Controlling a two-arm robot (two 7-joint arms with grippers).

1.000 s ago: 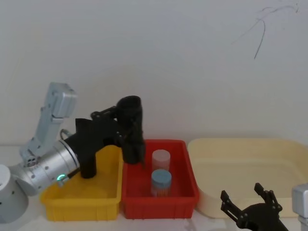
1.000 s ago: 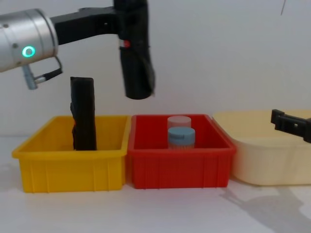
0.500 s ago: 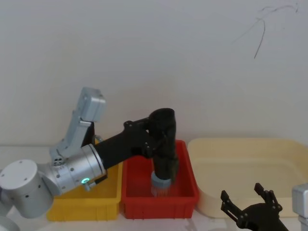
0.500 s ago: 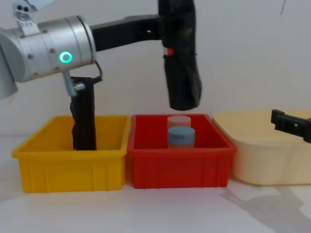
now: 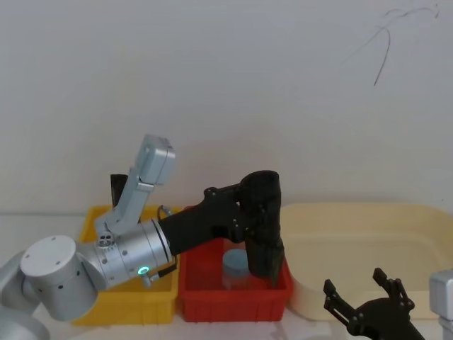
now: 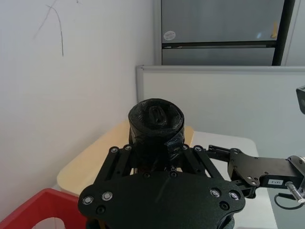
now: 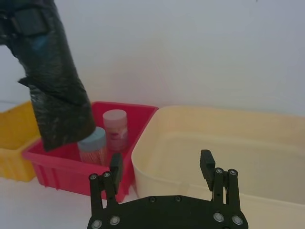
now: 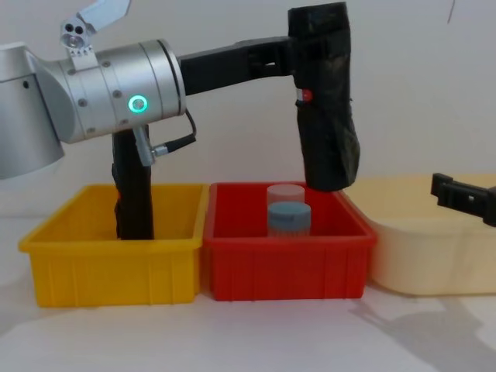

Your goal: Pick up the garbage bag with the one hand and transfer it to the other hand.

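- Fingers of the left gripper (image 5: 258, 211) are clamped round the bag (image 5: 265, 248). In the head view it has swung right from the red bin's left edge to the far edge of the red bin (image 5: 233, 304).
- Chest view: the bag hangs nearly upright, above the bins.
- Right wrist view: the right gripper (image 7: 162, 167) is spread wide and empty, with the bag near. The handover looks next.

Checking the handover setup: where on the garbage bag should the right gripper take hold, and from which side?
Its free lower half, approached from the robot's right. The garbage bag hangs nearly upright above the red bin; the left gripper clamps its upper part, leaving the lower length bare. The right gripper is open, low on that side.
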